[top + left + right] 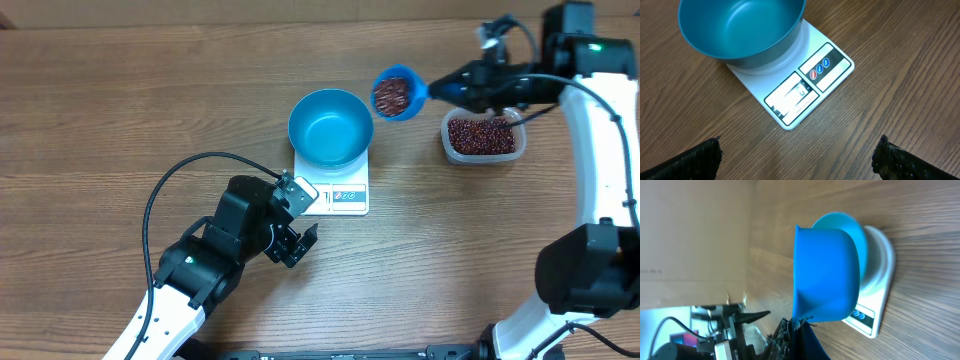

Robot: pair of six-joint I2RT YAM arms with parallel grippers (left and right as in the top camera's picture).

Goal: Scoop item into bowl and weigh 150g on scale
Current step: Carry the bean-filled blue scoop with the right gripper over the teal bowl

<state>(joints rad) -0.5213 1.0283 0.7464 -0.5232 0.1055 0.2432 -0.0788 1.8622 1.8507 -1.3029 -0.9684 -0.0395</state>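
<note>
The right fingers (452, 88) are clamped on the handle of a scoop (397, 94) heaped with beans (392, 92). The scoop hangs between the tub (446, 138) and the bowl (330, 130), just off the bowl's rim. The bowl sits empty on the scale (346, 196). The left fingers (695, 160) are spread wide over the tabletop (120, 100), gripping nothing. Best to keep the scoop level until it is fully over the bowl, then tip slowly (a quick roll would likely scatter beans past the rim), watching the display (792, 96).
</note>
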